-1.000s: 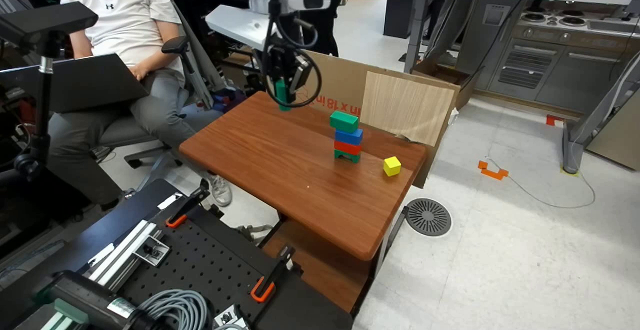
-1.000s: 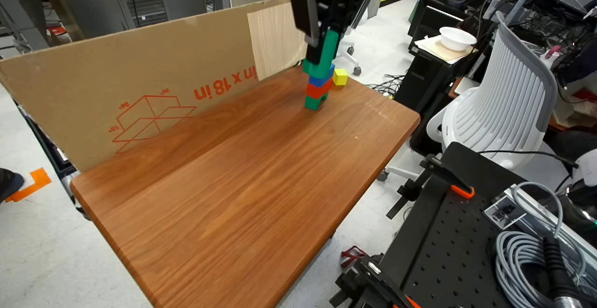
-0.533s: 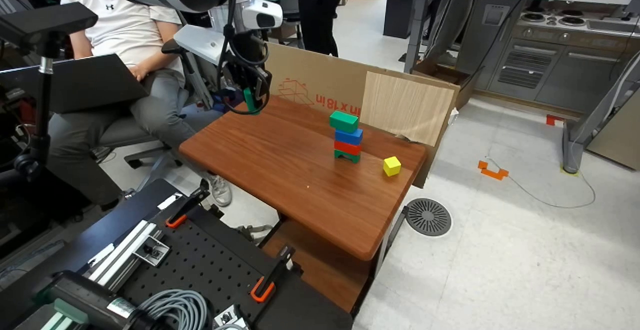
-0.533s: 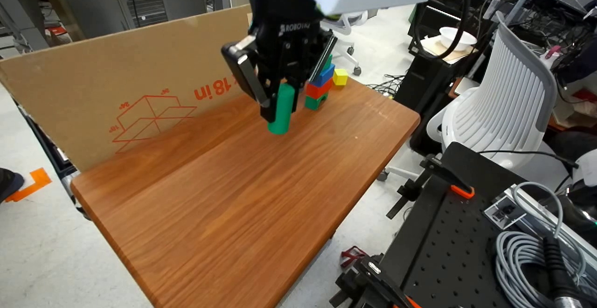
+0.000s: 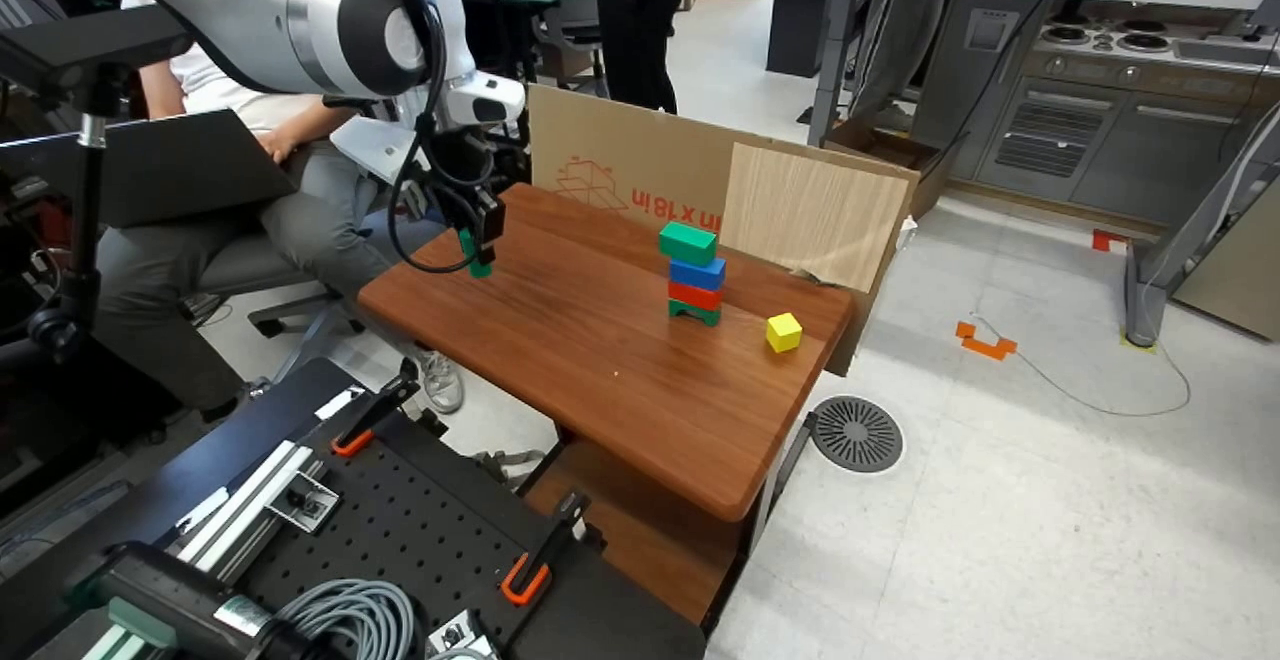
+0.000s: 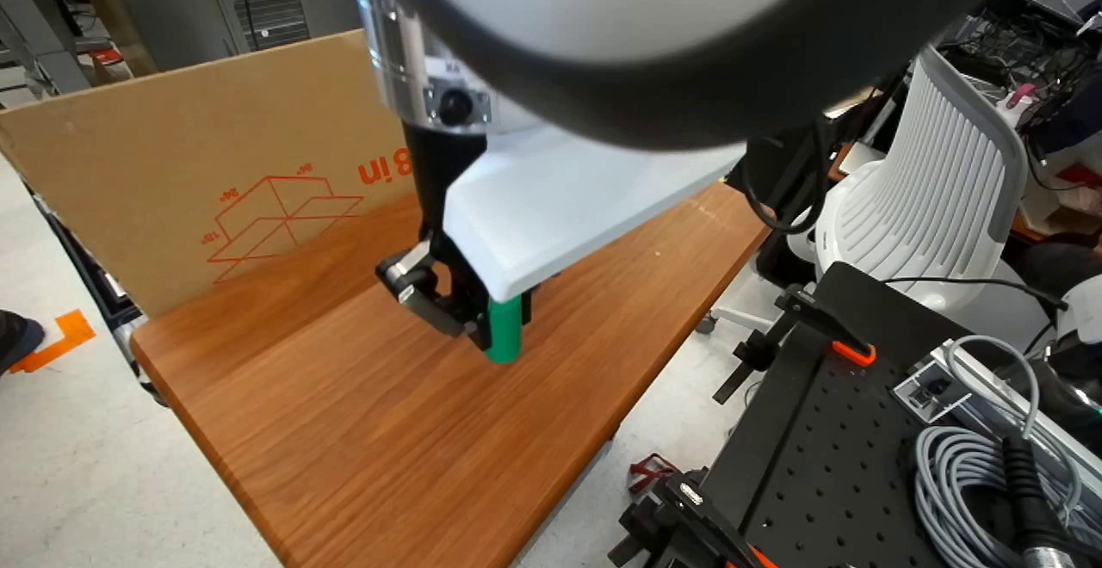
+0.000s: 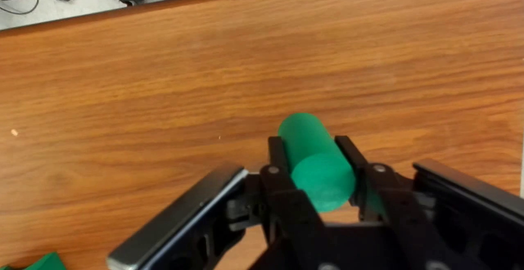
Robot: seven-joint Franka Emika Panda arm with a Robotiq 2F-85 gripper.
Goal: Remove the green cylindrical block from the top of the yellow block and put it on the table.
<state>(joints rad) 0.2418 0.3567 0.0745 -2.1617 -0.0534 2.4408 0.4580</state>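
Gripper [image 7: 310, 142] clamps green cylindrical block [image 6: 505, 330], closed to its width; long axis near upright over table [image 6: 387, 413]; contact unclear.

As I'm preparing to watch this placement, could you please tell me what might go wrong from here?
The gripper holds the green cylindrical block over the table; contact is unclear, so releasing early could drop it. Being round, it might topple and roll if tilted at release.
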